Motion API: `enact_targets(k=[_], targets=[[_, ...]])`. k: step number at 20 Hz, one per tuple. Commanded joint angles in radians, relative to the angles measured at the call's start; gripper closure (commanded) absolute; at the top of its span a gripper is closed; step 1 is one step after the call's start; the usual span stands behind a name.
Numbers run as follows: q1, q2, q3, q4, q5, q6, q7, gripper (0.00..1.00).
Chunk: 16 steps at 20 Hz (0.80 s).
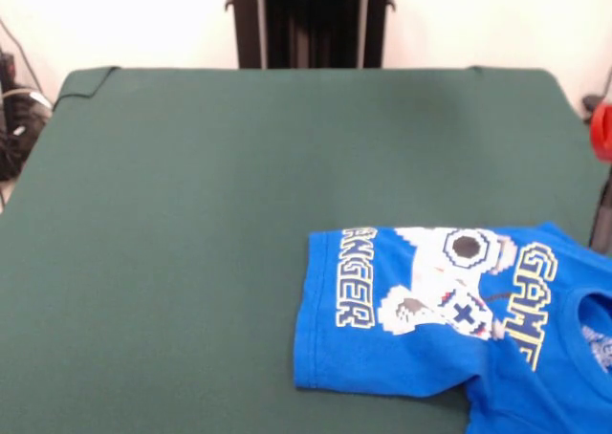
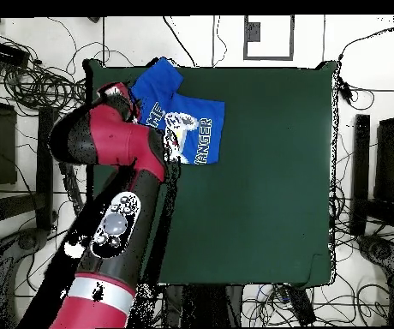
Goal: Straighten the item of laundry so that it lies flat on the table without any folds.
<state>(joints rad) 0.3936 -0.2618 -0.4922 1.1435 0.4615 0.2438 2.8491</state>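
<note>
Blue T-shirt (image 1: 449, 329) on green table (image 1: 191, 214)

Green table (image 1: 191, 214) bare over most of surface, open for passage; only obstacle lying on it is blue T-shirt (image 1: 449, 319), in one corner area, running off front view's right and bottom edges; in overhead view red arm (image 2: 115, 163) reaches over table edge beside T-shirt (image 2: 188, 120), covering part of it; table away from T-shirt unobstructed; cables (image 2: 38, 77) lie on floor off table.
</note>
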Motion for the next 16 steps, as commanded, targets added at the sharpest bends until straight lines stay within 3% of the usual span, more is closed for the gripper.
enact_targets(k=[1,4,11,16], targets=[[-0.043,-0.131,0.257,0.191,-0.091,0.111,-0.110,0.00],[-0.031,-0.127,0.244,0.188,-0.127,0.115,-0.072,0.00],[0.034,-0.067,0.151,0.143,-0.170,0.267,0.009,0.00],[0.032,-0.046,0.153,0.155,-0.199,0.260,0.021,0.00]])
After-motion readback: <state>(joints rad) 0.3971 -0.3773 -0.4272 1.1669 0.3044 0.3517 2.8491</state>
